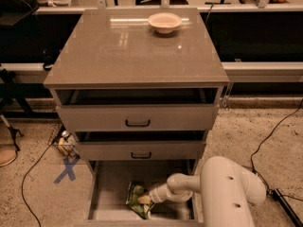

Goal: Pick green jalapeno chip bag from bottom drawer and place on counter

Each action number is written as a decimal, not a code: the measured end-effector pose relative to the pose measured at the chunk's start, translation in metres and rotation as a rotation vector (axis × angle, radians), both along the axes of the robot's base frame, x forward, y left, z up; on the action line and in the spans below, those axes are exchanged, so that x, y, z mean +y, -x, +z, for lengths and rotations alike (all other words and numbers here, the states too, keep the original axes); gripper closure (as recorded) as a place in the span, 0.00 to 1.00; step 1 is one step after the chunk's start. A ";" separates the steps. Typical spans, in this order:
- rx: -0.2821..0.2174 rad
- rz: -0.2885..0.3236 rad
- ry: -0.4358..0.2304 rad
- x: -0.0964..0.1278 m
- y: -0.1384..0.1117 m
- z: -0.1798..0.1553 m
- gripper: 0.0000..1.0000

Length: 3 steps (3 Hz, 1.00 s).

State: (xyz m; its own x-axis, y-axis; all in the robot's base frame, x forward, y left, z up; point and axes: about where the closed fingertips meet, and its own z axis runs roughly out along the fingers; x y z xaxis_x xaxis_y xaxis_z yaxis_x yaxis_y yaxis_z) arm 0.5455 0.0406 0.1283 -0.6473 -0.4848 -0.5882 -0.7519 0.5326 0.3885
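Note:
The green jalapeno chip bag (136, 200) lies crinkled on the floor of the open bottom drawer (111, 183), near its front middle. My gripper (145, 199) reaches into the drawer from the right on a white arm and sits right at the bag's right edge, touching or overlapping it. The counter (118, 51) is the glossy grey-brown top of the cabinet above.
A pale round bowl (164, 21) stands at the back of the counter. The two upper drawers (137, 118) are slightly open above the bottom one. Cables and a blue X mark (66, 169) lie on the speckled floor to the left.

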 end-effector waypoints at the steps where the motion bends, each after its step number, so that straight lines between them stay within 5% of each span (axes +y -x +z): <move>1: -0.059 -0.014 -0.007 -0.012 0.000 0.026 0.89; 2: -0.215 -0.028 -0.040 -0.035 0.002 0.101 1.00; 3: -0.347 -0.051 -0.064 -0.072 0.010 0.174 1.00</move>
State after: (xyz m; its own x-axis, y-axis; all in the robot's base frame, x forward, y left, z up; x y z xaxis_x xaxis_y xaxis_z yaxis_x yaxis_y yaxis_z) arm 0.5359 -0.0311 0.3018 -0.4261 -0.4120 -0.8054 -0.8179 0.5559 0.1484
